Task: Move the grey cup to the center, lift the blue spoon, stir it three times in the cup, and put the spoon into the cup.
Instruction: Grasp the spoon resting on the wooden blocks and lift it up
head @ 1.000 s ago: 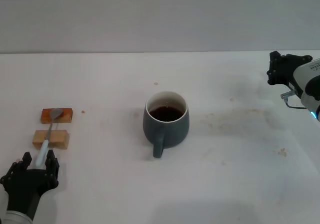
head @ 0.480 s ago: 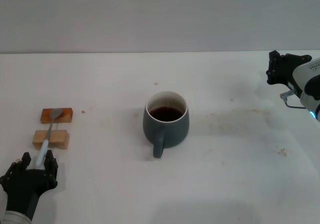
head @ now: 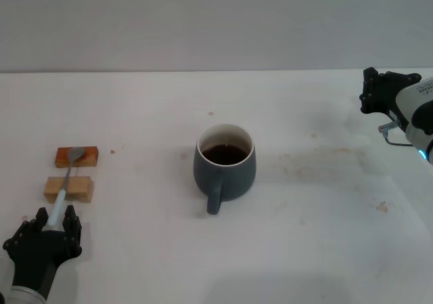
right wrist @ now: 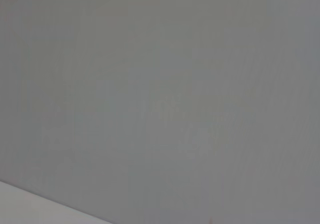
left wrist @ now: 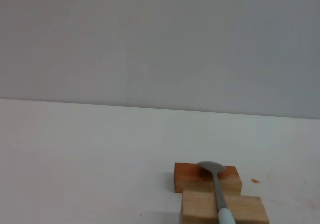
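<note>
The white table (head: 325, 236) is lying broad and lightly stained around the grey cup (head: 225, 165), which is sitting mid-table holding dark liquid, handle pointing to 6 o'clock. Out at 9 o'clock an orange-brown block (head: 76, 156) and a tan wooden block (head: 68, 188) are carrying the blue spoon (head: 65, 182), its bowl on the farther block. The left gripper (head: 46, 231) is sitting open around the handle tip. The right gripper (head: 379, 91) is hanging at 2 o'clock near the table's edge; whether it is open, I cannot tell.

white table (head: 325, 236), grey cup (head: 225, 168), two blocks (head: 68, 188)
</note>
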Available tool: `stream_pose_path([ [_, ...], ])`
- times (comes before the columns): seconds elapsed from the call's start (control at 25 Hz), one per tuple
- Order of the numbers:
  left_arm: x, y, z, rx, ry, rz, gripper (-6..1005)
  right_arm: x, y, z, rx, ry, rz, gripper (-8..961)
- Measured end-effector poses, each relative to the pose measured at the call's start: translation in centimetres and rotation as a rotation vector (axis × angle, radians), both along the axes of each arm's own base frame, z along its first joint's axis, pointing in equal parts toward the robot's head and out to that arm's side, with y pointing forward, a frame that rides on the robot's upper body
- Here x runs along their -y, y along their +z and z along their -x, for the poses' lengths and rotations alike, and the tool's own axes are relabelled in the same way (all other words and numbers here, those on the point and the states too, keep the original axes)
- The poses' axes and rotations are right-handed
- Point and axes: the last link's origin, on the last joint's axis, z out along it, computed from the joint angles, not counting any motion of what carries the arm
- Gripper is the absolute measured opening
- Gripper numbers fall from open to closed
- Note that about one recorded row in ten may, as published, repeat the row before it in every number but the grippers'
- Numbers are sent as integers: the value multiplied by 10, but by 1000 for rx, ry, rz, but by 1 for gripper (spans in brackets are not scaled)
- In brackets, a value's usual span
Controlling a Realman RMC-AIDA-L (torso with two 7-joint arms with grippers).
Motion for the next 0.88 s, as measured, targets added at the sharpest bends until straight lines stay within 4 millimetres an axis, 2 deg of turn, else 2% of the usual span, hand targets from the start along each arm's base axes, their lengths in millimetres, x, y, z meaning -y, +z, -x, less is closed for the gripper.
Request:
stream_pose_path([
  [0.76, 0, 1, -2, 2, -7, -1, 402, 0, -1, 0, 2, -6, 4, 0],
  [0.88, 0, 1, -2, 1, -7, -1, 359, 0, -1, 0, 1, -6, 4, 1],
])
